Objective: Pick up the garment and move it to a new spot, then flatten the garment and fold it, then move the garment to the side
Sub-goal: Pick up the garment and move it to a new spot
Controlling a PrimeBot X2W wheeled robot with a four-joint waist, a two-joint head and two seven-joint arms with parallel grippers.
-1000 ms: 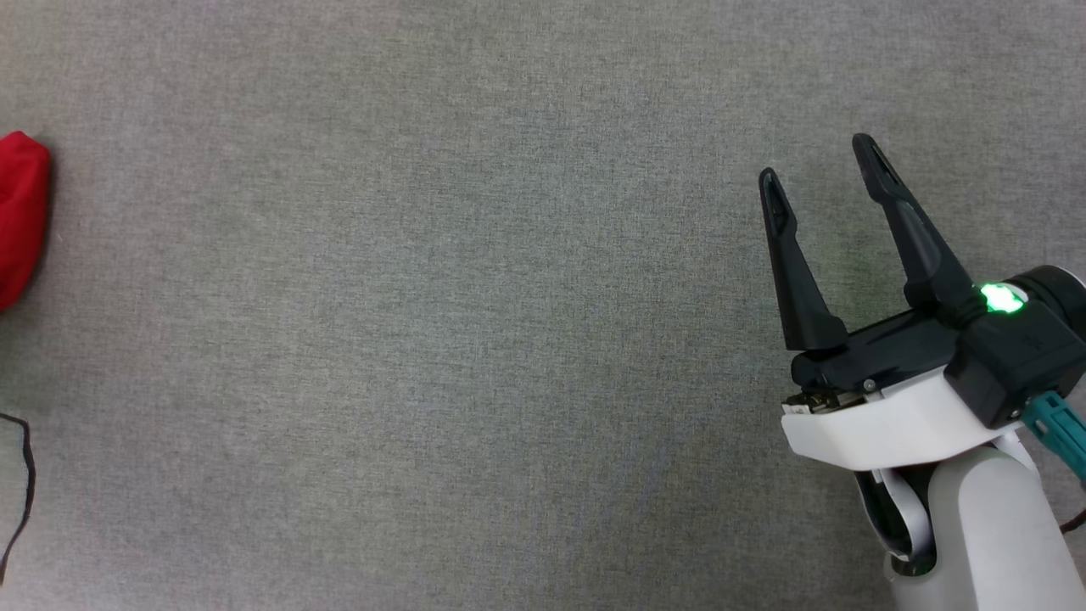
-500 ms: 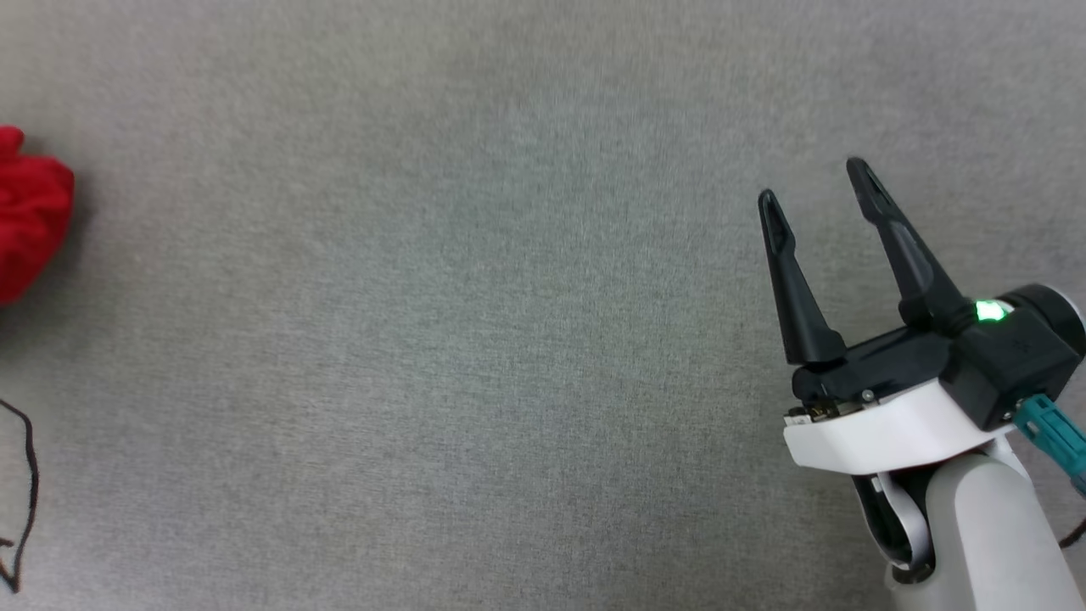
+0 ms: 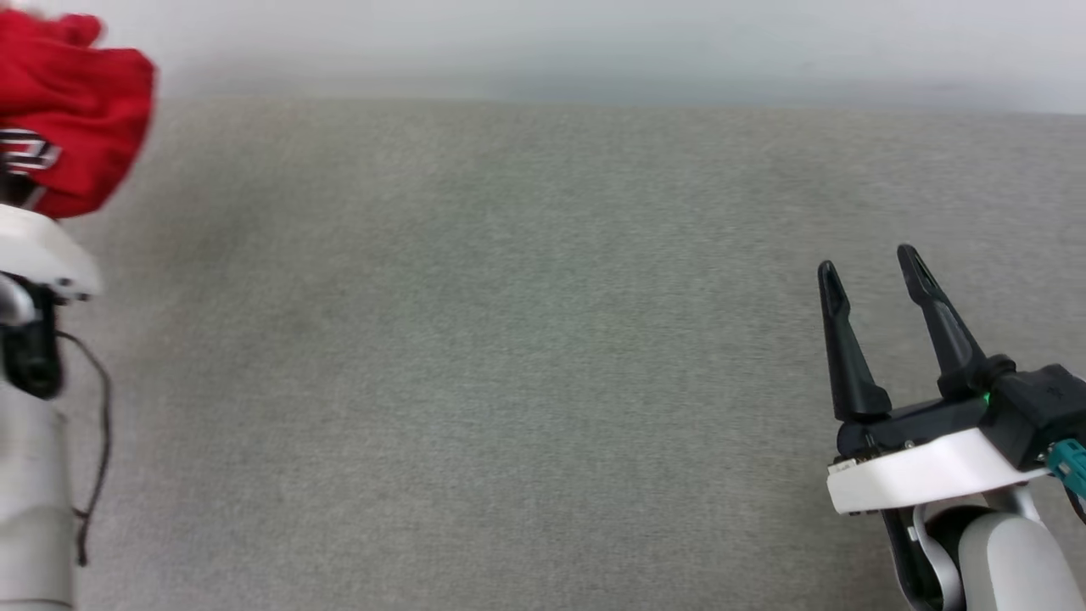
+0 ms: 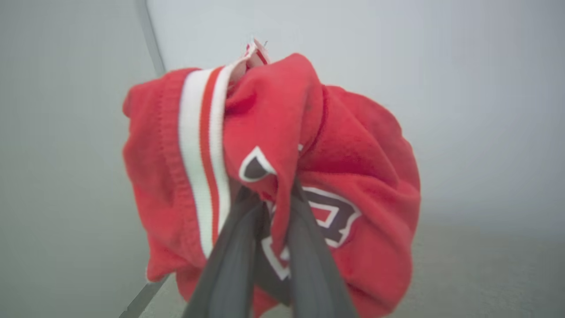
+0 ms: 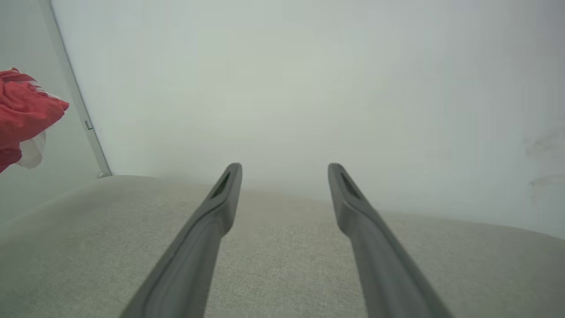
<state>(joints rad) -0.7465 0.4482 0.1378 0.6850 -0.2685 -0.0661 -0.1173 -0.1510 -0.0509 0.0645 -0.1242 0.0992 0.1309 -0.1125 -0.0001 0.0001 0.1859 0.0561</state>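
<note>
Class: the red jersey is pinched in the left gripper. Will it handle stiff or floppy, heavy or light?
Probably floppy: the garment sags in rumpled folds around the left gripper, holding no shape. Likely light for its bulk, since a pinch on one fold seems to carry the whole bundle. It would probably slump, not roll, once set down.

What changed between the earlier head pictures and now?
The left gripper has closed on the shirt. The shirt is now bunched and raised off the table; earlier it lay at the left edge of the head view. The head camera tilted up, bringing the wall and the left forearm into view. The right gripper stays open and empty above the table.
</note>
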